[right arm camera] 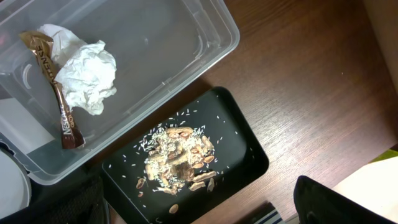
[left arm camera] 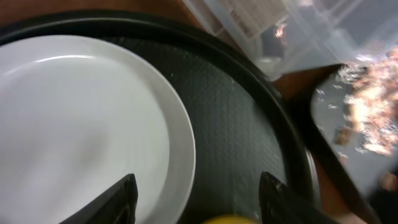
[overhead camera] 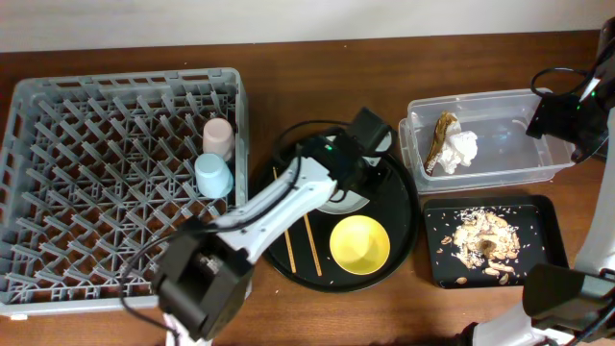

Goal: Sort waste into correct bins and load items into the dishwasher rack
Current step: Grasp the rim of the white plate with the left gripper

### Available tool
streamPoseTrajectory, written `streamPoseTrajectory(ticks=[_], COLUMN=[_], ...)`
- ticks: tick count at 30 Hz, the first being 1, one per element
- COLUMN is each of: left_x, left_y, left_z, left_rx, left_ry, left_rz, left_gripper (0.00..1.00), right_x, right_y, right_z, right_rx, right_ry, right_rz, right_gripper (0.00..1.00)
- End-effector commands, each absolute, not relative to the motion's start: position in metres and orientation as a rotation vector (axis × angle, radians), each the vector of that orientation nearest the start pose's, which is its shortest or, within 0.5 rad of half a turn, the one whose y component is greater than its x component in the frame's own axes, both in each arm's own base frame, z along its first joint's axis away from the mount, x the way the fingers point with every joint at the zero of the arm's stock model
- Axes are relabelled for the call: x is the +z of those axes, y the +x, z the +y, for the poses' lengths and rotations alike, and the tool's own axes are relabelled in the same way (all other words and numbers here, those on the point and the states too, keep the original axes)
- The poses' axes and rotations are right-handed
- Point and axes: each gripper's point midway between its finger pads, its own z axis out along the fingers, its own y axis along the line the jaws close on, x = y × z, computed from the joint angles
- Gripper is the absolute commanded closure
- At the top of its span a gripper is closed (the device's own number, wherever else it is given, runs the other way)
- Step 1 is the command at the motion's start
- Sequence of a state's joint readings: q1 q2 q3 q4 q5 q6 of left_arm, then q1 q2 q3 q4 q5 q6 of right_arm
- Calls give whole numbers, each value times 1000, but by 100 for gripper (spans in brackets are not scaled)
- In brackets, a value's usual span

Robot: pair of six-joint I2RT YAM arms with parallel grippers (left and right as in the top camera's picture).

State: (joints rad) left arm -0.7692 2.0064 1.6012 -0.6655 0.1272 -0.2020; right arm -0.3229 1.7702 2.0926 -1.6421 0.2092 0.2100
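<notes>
Dark wooden worktop (overhead camera: 384,317) under a pale wall, and the action's in the middle. The left jaws are spread wide with nothing between them, poised low over the right-hand edge of the plate (left arm camera: 74,124), its rim sitting between the two tips (whether either touches it, I can't tell). The plate lies on the round black tray (left arm camera: 236,124), with the yellow bowl (overhead camera: 359,243) just beside it and two chopsticks (overhead camera: 310,240) loose on the same tray. Out left, the rack (overhead camera: 125,79) holds the pink cup (overhead camera: 218,136) and blue cup (overhead camera: 212,176), side by side near its right edge. The right jaws gape too, empty, high above the bins: napkin (right arm camera: 84,68) and wrapper (right arm camera: 62,112) in the clear tub (right arm camera: 205,56), food scraps (right arm camera: 177,162) in the black rectangular tray (right arm camera: 242,149). So the waste looks sorted, and this reads as the plate pick-up. Next it wants a drop onto that rim, a firm pinch, then a lift clear of the bowl and a carry to the rack's pegs.
</notes>
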Motion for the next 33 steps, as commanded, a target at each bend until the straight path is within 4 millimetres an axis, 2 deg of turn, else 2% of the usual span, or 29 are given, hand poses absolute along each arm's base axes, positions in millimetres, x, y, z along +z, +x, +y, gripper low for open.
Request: streamPoseTrajectory(ticks=[1, 4, 7, 11, 15, 21, 25, 28, 29, 30, 33], left_x=[66, 53, 40, 25, 12, 11, 7, 7, 8, 8, 11], left_y=[342, 345, 352, 350, 348, 354, 349, 348, 348, 348, 355], left_z=[-375, -384, -381, -384, -382, -375, -370, -371, -371, -371, -370], left_rx=[-400, -357, -238, -223, -206, -140, -123, -122, -122, -122, -97], left_ry=[857, 864, 849, 866, 875, 856, 867, 872, 871, 870, 852], left_rz=[2591, 2563, 2543, 2556, 2578, 2568, 2591, 2592, 2591, 2589, 2569], left_gripper=[39, 44, 49, 54, 63, 78, 79, 83, 88, 98, 100], right_x=[279, 279, 279, 279, 279, 279, 279, 279, 279, 279, 279], right_y=[316, 316, 316, 316, 316, 316, 316, 316, 316, 316, 316], right_z=[-147, -147, -147, -147, -147, -147, -147, -147, -147, -147, -147], right_rx=[-334, -334, -334, -334, -334, -334, -334, -334, -334, -334, -334], right_ry=[812, 812, 812, 812, 812, 812, 812, 812, 812, 812, 812], right_rz=[2745, 2745, 2745, 2745, 2745, 2745, 2745, 2745, 2745, 2745, 2745], right_gripper=[1, 1, 1, 1, 1, 1, 1, 1, 1, 1, 2])
